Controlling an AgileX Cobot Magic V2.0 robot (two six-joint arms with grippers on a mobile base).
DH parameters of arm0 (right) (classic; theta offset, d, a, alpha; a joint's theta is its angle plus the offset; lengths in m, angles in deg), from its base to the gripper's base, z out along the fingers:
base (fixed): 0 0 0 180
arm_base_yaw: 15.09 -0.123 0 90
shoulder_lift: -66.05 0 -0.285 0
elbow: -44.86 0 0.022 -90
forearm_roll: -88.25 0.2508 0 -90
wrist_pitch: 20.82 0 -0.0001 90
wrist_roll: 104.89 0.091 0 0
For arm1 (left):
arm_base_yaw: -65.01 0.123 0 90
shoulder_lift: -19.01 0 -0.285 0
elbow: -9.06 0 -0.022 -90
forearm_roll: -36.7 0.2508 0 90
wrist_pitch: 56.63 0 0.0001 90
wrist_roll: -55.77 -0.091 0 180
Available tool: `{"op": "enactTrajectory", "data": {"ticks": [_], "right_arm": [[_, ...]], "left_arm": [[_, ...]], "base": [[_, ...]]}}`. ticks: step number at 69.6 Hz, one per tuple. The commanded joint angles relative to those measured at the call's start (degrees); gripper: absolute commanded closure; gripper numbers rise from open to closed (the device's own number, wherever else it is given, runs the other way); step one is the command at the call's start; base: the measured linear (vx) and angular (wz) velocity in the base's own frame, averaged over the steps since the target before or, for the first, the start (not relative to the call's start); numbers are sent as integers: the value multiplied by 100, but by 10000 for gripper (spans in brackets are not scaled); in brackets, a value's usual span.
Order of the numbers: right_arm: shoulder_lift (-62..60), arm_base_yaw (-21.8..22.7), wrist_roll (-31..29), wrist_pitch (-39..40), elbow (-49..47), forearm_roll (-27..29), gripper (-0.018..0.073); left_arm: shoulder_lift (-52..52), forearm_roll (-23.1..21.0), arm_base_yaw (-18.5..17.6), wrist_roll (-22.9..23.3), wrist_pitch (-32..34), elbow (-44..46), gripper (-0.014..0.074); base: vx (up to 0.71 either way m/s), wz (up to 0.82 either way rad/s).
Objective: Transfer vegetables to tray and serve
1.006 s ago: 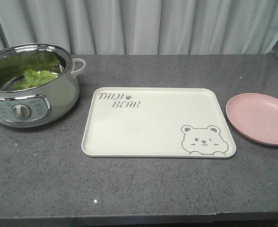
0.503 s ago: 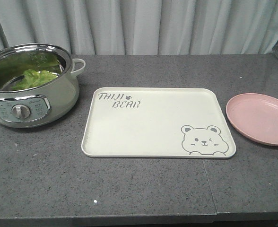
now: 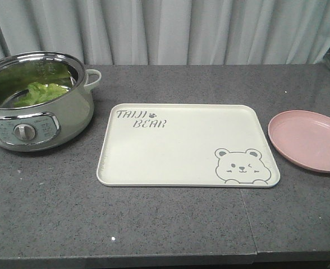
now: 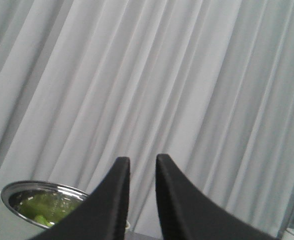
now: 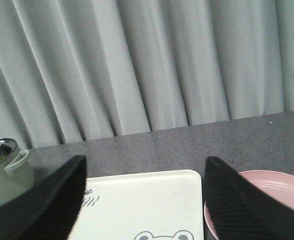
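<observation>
Our left gripper (image 4: 142, 160) has its fingers drawn almost together with nothing between them, and it hangs high, facing the curtain (image 4: 187, 75). Our right gripper (image 5: 146, 161) is spread wide, also holding nothing, looking over the tray (image 3: 176, 140). From the left fingers the lettuce leaf (image 4: 46, 207) lies below and to the left, down in the steel-lined pot (image 3: 69, 120) at the left end of the desk (image 3: 154, 224), so we judge the left arm the nearer one. The leaf seems to run side to side across the pot floor, though the rim hides part. With the wall all round it, we would descend from above and lift out over the right rim. The tray lies mid-desk, near the pot's right side, nothing on it; the pink plate (image 3: 308, 140) sits by the right edge.
</observation>
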Motion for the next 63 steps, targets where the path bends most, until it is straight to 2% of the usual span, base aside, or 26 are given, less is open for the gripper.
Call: {"op": "enactTrajectory", "data": {"ticks": [1, 8, 21, 31, 37, 49, 54, 63], "right_arm": [[125, 23, -103, 577, -195, 112, -92], [132, 23, -97, 615, -195, 156, -135], [132, 23, -111, 615, -195, 187, -103], [132, 23, -267, 599, -195, 159, -77], [132, 23, -289, 599, -195, 139, -60], [132, 23, -293, 439, -195, 139, -27], [132, 23, -293, 325, -195, 139, -25], [132, 23, -293, 205, -195, 139, -25]], "left_arm": [[55, -637, 1, 84, 329, 172, 327], [55, -1229, 1, 84, 478, 172, 232], [-310, -1174, 1, -316, 411, 315, 193], [-1762, -1174, 1, -1212, 140, 1229, 195], [-2900, -1174, 1, -1531, -76, 2069, 195], [-5251, -1169, 8, -2393, -1470, 4471, 195], [-6184, -1152, 8, -2491, -2252, 5568, 195], [-7890, -724, 8, -2466, -3763, 7459, 195]], "base": [[0, 0], [0, 0], [0, 0], [0, 0], [0, 0], [0, 0], [0, 0], [0, 0]]}}
